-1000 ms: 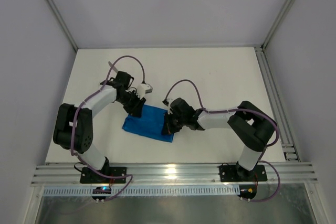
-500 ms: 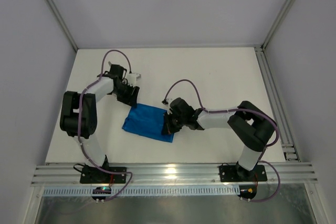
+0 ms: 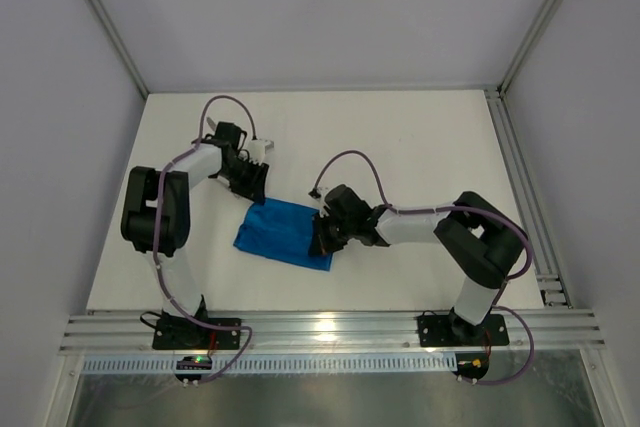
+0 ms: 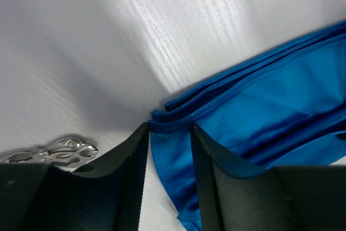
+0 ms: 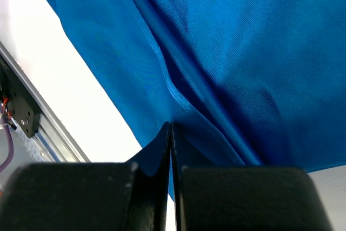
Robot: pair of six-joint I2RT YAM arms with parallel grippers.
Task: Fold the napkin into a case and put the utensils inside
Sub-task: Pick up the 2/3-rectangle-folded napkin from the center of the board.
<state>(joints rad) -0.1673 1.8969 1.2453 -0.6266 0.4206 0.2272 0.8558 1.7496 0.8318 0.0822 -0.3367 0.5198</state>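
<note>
The bright blue napkin point(image 3: 283, 232) lies folded into an oblong in the middle of the table. My left gripper point(image 3: 254, 185) is at its far left corner, low over the table. In the left wrist view its jaws point(image 4: 169, 128) stand a little apart, straddling the cloth's corner point(image 4: 254, 101). An ornate silver utensil handle point(image 4: 59, 151) lies just left of the fingers. My right gripper point(image 3: 320, 238) is at the napkin's right edge. In the right wrist view it point(image 5: 171, 125) is shut, pinching a fold of the blue cloth point(image 5: 216, 52). The rest of the utensils are hidden.
The white tabletop point(image 3: 420, 147) is bounded by an aluminium rail point(image 3: 520, 187) on the right and a rail point(image 3: 330, 327) along the near edge. Grey walls stand behind and to both sides.
My left arm has folded back, its elbow swinging toward the left, and its gripper has come down to the napkin's far left corner. The right arm and napkin have stayed put.
</note>
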